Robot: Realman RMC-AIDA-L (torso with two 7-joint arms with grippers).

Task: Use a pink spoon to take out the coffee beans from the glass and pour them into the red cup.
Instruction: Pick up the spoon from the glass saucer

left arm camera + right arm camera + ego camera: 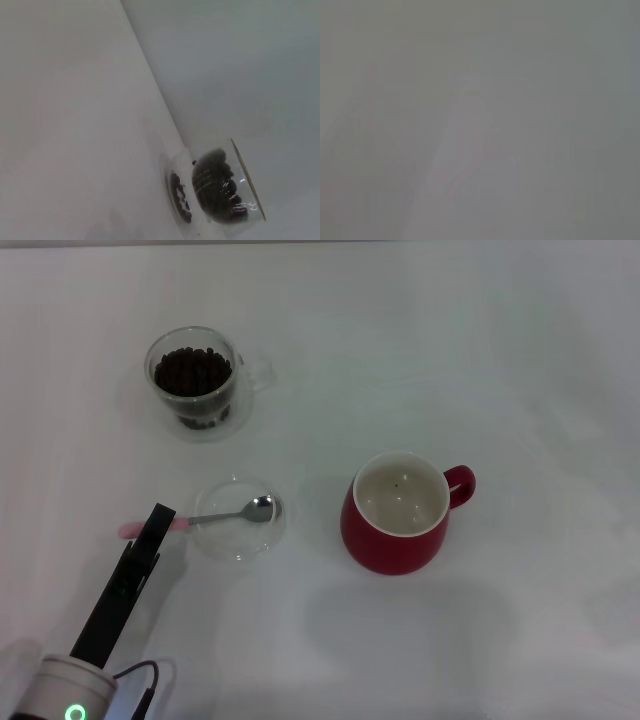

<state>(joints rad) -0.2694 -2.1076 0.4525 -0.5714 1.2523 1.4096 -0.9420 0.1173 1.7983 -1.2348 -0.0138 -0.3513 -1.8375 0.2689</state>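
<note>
White tabletop fills my head view, and on it the job looks barely begun: the glass (196, 378) at the far left is heaped with coffee beans (192, 371), while the red cup (397, 514) to the right shows a white inside with nothing I can call a bean, only a speck or two. Between them, nearer me, the pink spoon (228, 515) lies with its metal bowl resting in a shallow clear dish (238, 518) and its pink handle sticking out over the rim toward my left. My left gripper (155, 525) reaches in from the lower left, and its dark tip covers the middle of that handle, with a bit of pink showing on either side; I cannot tell from here whether the jaws are clenched on it or merely poised above it. So picking up, scooping and pouring all appear to be ahead of me. From the left wrist camera I see only bare table and the glass of beans off in the distance, no spoon and no fingers. From the right wrist camera I get a blank grey field; that arm is nowhere in my head view, and I judge it parked.
</note>
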